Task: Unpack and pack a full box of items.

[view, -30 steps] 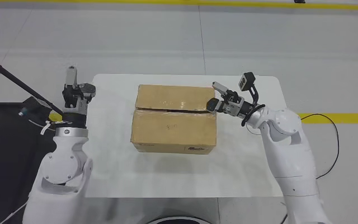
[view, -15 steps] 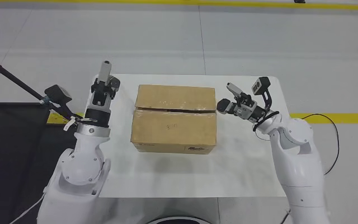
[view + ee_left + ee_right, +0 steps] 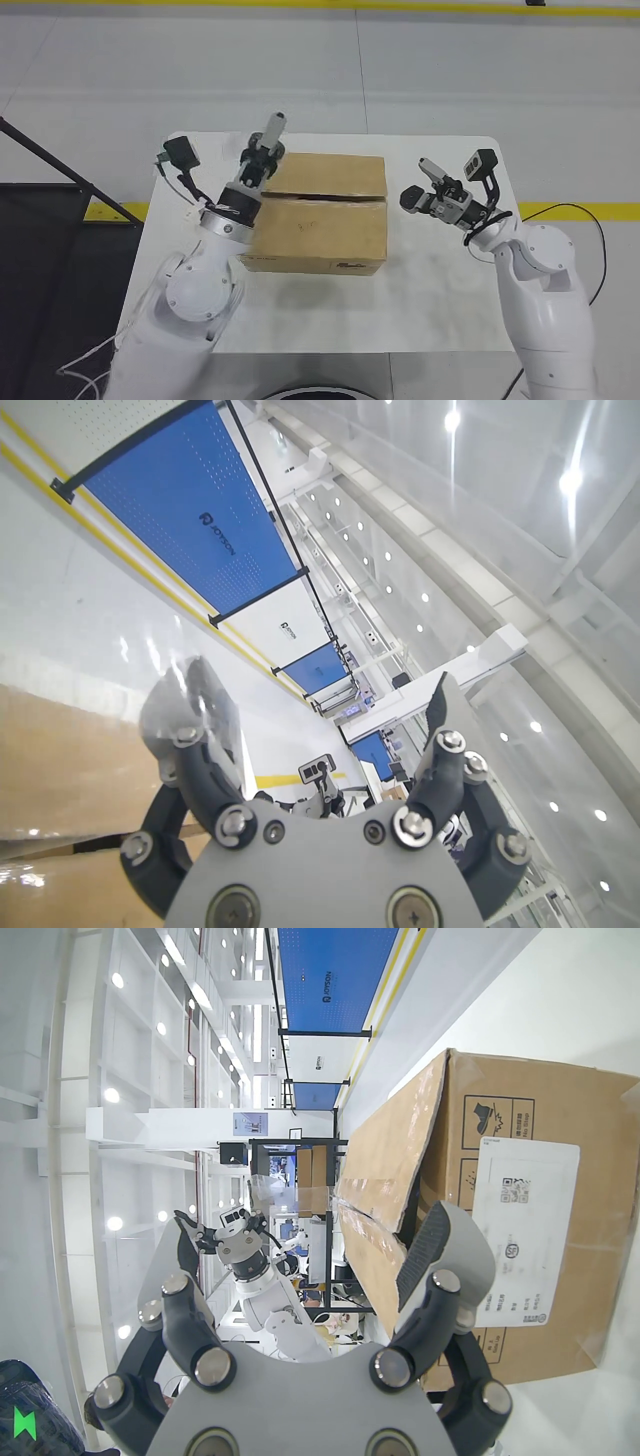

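Top view: cardboard box (image 3: 312, 232) sits mid bench (image 3: 440, 290), flaps down, seam running side to side across the lid. L hand (image 3: 266, 143) is over the box's far-left corner w/ fingers spread, nothing in it; can't tell if it touches the cardboard. R hand (image 3: 418, 183) is just off the box's right end, apart from it, fingers released, empty.

L wrist view: L hand (image 3: 315, 705) wide open, nothing between the fingers. One finger (image 3: 192, 705) overlaps the box (image 3: 60, 750) top, contact unclear; the other is out in free air. R hand (image 3: 320, 780) shows farther off, beyond the box edge.

R wrist view: R hand (image 3: 305, 1238) spread, empty, facing the box (image 3: 490, 1088) end panel but short of it. White label (image 3: 525, 1228) is stuck on that panel. Top flaps meet at the seam; near end gapes a bit, w/ one flap corner raised. L hand (image 3: 220, 1233) is visible across the lid at the far end, fingers apart.
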Controlling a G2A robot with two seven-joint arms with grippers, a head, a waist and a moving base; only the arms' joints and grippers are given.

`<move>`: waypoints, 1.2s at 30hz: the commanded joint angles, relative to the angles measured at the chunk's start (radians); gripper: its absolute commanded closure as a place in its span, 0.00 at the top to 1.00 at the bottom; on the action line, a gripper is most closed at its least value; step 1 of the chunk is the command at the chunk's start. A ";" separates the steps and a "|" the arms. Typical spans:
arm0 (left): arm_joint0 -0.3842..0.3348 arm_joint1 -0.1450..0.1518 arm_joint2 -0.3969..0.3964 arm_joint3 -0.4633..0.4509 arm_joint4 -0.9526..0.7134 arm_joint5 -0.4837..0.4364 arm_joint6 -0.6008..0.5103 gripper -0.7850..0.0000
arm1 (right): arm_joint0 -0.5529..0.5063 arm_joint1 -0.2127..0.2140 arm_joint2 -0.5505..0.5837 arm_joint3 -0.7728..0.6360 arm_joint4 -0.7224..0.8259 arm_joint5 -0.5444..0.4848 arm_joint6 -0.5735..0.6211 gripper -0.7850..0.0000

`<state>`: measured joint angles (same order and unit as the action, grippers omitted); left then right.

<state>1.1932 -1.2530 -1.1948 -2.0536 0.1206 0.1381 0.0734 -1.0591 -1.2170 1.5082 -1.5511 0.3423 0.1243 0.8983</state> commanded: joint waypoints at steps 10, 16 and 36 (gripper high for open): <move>-0.055 -0.028 0.121 0.086 0.048 0.017 -0.003 1.00 | -0.010 0.013 0.001 0.012 0.003 -0.008 0.011 1.00; -0.088 -0.047 0.178 0.147 0.046 0.013 0.006 1.00 | -0.028 0.022 0.022 0.014 0.005 -0.009 0.019 1.00; -0.227 -0.137 0.350 0.378 0.015 -0.018 0.108 1.00 | -0.118 0.054 0.114 0.019 0.040 -0.027 0.026 1.00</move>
<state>0.9717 -1.3846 -0.8535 -1.6905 0.1402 0.1218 0.1770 -1.1719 -1.1638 1.6181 -1.5314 0.3812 0.0984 0.9258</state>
